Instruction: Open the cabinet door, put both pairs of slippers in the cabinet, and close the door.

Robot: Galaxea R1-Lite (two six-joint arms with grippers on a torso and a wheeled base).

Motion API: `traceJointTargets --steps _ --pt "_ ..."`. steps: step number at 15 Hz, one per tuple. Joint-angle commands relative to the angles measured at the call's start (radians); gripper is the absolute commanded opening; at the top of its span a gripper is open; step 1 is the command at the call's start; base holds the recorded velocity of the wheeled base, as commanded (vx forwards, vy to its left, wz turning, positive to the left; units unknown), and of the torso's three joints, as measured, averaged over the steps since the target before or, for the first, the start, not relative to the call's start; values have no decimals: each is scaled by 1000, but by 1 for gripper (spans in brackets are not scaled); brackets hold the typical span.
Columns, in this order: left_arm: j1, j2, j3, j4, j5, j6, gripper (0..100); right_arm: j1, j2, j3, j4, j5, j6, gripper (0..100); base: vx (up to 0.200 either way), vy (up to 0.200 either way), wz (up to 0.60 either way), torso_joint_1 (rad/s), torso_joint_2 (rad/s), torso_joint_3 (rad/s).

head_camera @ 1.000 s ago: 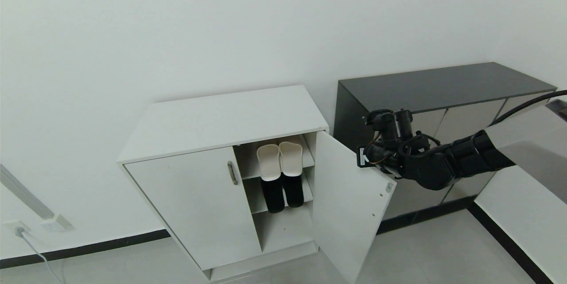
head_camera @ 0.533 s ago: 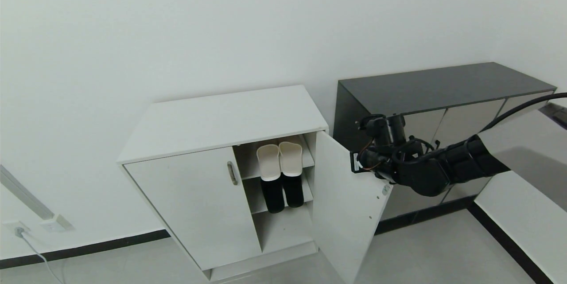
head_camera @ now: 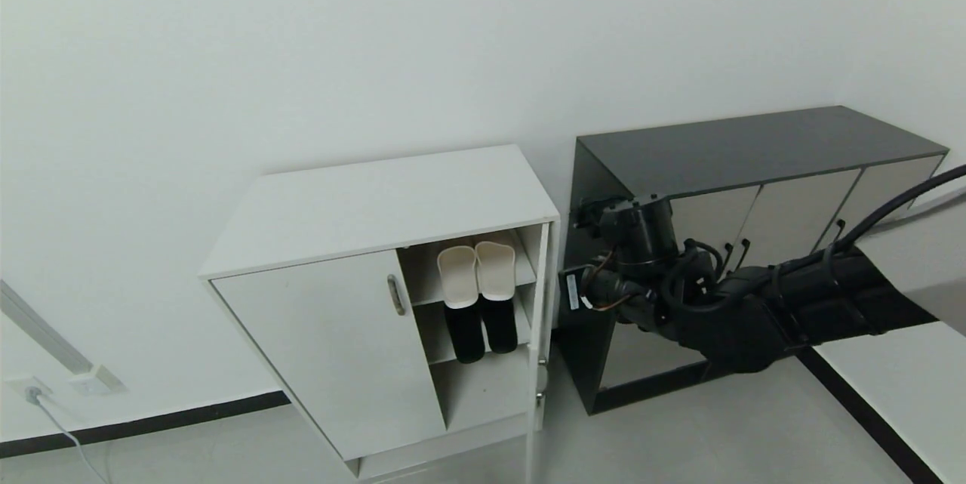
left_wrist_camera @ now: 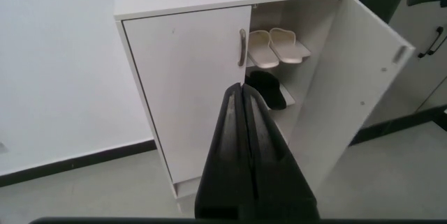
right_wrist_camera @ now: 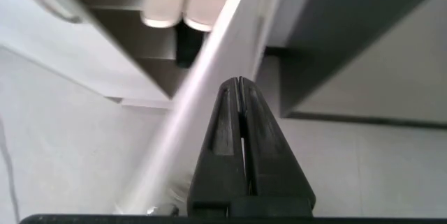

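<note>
Head view, right gripper (head_camera: 566,294): just outside the open right door (head_camera: 540,333), at about middle-shelf height; its fingertips are hard to pick out against the dark sideboard (head_camera: 755,144) close behind it
Head view, right door: seen edge-on as a thin white strip, lower end cut off by the frame; whether the right gripper touches it cannot be told
Head view, slippers: white slippers (head_camera: 477,272) on the upper shelf and black slippers (head_camera: 481,329) on the shelf below, both inside the cabinet (head_camera: 377,201), on the far side of the door from the right gripper; near ends jut past the shelf fronts, far ends hidden
Head view, open room: bare floor (head_camera: 717,439) below the right gripper

Left wrist view, left gripper (left_wrist_camera: 242,88): fingers pressed together with nothing between them, held in front of the closed left door (left_wrist_camera: 188,91) and apart from it
Left wrist view, hidden: the left gripper covers part of the black slippers; the handle (left_wrist_camera: 242,47) sits just beyond its tip
Left wrist view, open room: the right door stands swung out, the shelf opening beside the tip

Right wrist view, right gripper: fingers closed to a thin slit, holding nothing
Right wrist view, right door: a blurred white band slanting just beyond the fingertips; its edge and any contact cannot be made out
Right wrist view, past the door: ends of the white slippers, cut off by the frame
</note>
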Motion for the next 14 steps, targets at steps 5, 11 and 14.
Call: traceJointTargets --steps 5,11,14 --pt "0 0 0 0 0 -2 0 40 -88 111 -83 21 -48 0 0 0 0 0 0 0" --pt "0 0 0 0 0 0 0 63 -96 206 -153 87 -47 0 0 0 500 3 4 4" --pt "0 0 0 0 0 -2 0 63 -90 261 -244 139 -50 0 0 0 200 -1 1 -1"
